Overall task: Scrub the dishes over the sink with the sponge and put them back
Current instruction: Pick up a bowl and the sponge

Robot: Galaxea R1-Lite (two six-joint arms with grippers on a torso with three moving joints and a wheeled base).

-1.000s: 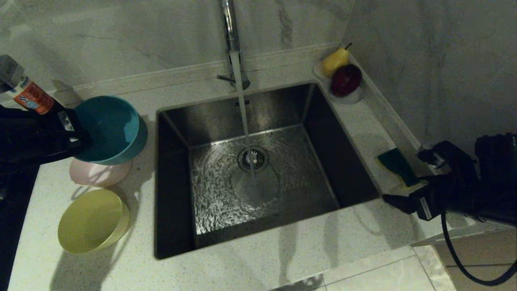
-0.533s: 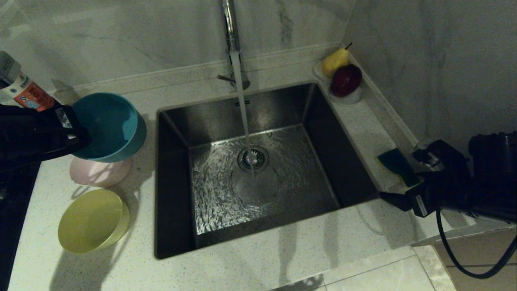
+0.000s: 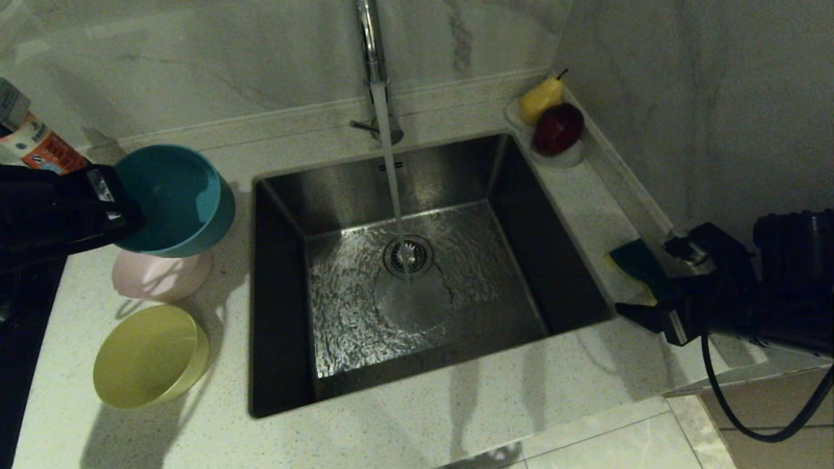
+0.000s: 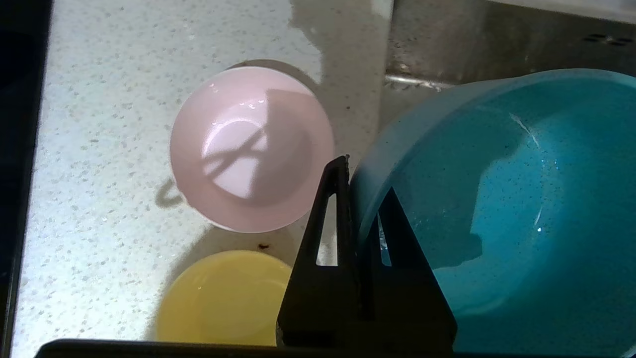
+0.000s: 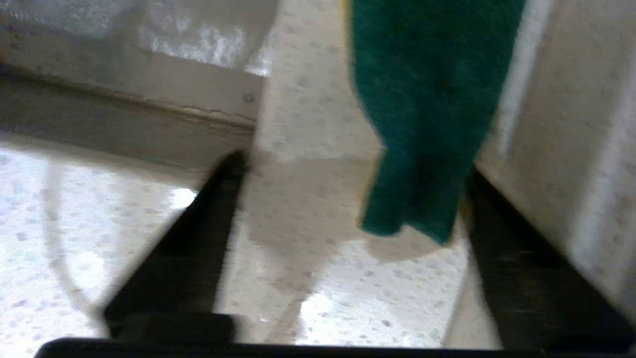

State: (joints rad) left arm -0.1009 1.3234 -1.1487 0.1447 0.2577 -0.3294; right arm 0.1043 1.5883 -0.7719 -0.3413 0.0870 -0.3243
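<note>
Your right tool [image 3: 658, 286] sat low over the table [image 3: 417, 417] on the sink's right side, fingers spread, straddling the near end of the sponge [image 3: 637, 262]. Nothing pinched yet: in the right wrist view the sponge [image 5: 427, 109] lay between the two fingers, closer to one finger than the other, green side up, with bare table showing on the other side. Its long axis ran away from the tool, roughly along the strip between the sink [image 3: 417, 260] and the wall, so the fingers would close across its short width. Judgement: the grip turns on centring the sponge between the fingers first; closing as they stood risks nudging it toward the sink.

Your left tool [image 4: 358, 199] was pressed together on the rim of the blue bowl [image 3: 176, 198], one finger inside and one outside, holding it tilted and raised above the table left of the sink, over the pink bowl [image 3: 159, 275]. The right arm is plainly the nearer one to the sponge.

Containers: blue bowl showed only drops of water; pink bowl and yellow bowl [image 3: 150, 355] stood on the table, nothing in them but droplets. Sink held running water from the tap [image 3: 371, 58], no dishes. A small dish [image 3: 554, 153] in the far right corner carried a pear and a red fruit.
</note>
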